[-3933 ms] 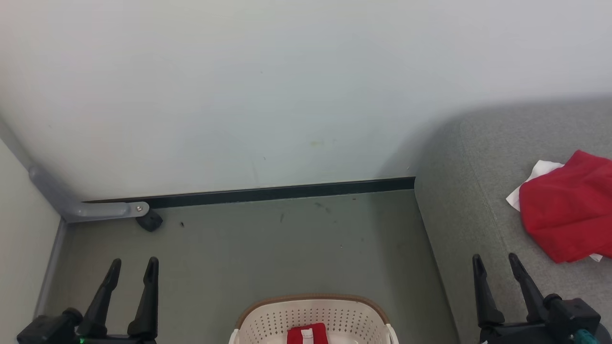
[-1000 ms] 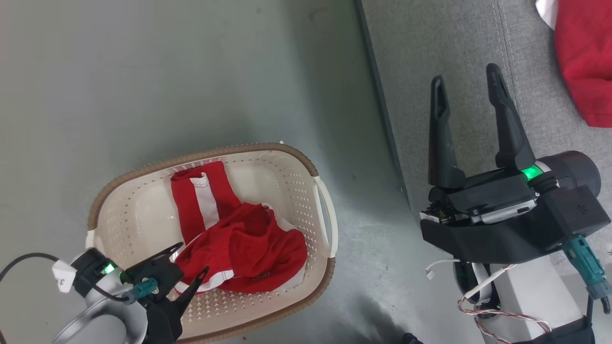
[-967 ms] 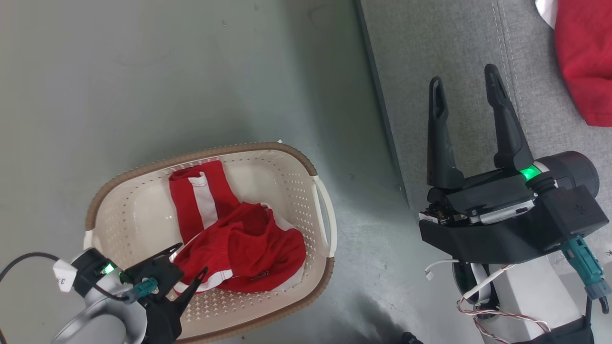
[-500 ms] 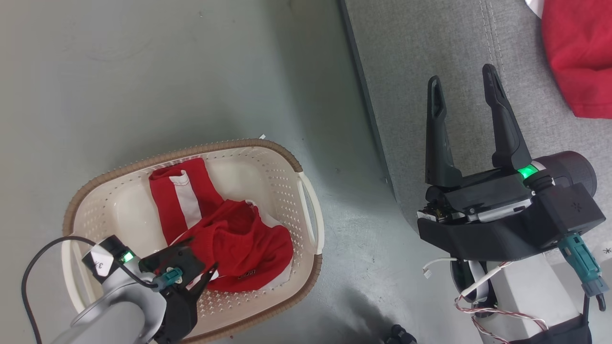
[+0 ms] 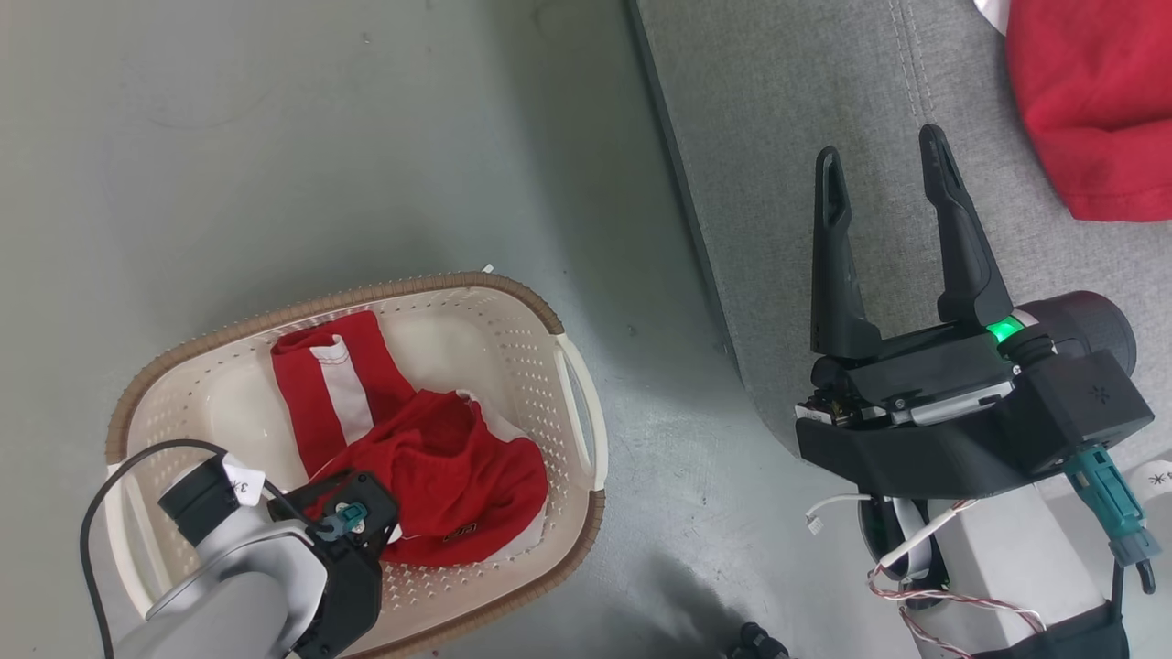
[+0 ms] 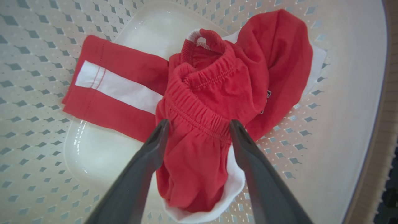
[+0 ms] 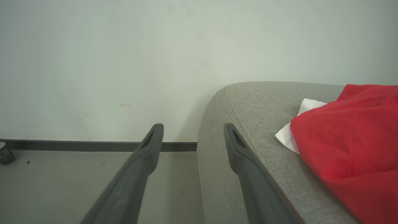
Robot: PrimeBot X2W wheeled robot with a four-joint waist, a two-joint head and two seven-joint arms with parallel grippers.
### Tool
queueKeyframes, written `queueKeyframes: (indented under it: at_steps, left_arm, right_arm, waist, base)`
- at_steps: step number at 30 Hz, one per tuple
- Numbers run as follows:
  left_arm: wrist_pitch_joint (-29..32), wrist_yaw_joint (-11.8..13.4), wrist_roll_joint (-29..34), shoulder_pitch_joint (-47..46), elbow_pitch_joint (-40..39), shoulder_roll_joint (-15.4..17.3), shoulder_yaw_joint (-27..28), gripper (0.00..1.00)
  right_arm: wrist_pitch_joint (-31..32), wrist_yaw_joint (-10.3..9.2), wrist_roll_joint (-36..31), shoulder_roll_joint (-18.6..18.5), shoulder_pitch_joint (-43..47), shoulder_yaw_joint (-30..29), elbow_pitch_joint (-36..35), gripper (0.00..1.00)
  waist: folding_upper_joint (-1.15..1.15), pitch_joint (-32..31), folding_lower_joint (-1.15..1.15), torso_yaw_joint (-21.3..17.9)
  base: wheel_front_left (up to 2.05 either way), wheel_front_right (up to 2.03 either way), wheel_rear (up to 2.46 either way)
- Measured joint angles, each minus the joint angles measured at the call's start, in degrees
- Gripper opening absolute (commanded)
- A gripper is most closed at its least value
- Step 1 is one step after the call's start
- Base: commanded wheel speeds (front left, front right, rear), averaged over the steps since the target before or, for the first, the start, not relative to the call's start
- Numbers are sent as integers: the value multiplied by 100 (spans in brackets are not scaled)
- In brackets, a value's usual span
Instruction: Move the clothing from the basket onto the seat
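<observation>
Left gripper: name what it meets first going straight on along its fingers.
Probably the clothing: its bunched waistband sits ahead of the open left gripper, inside the basket. Depth is unclear.

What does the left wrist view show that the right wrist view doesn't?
Left wrist, not right: the basket holding clothing, with the open left gripper straddling the waistband. Right wrist, not left: the seat, wall, floor and the open right gripper, holding nothing. Both: red fabric with white trim; the right wrist's is a garment lying on the seat.

The basket [image 5: 529,364] is glossy perforated plastic, the clothing [image 6: 211,93] soft cloth, the seat [image 5: 778,137] coarse weave, the floor [image 5: 275,137] matt.
</observation>
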Motion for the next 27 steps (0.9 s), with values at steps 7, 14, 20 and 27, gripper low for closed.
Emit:
queueKeyframes:
  at_steps: [7,14,20,27]
  left_arm:
    - [361,145,19,-65,318,-148,-27,100]
    - [565,214,18,-96,560,-169,0,100]
    - [704,220,-11,-96,751,-200,1,100]
    - [694,196,-66,-105,833,-314,22,0]
  right_arm:
    - [0,-29,56,4,2,103,0,100]
    - [0,-30,92,5,13,141,-11,100]
    - [0,-35,137,8,27,191,-38,100]
    - [0,-35,193,10,74,193,-38,100]
  waist:
    - [0,1,0,-39]
    - [0,16,0,-87]
    - [0,46,0,-137]
    - [0,61,0,-167]
  base:
    - [0,0,0]
    - [0,0,0]
    - [0,0,0]
    - [0,0,0]
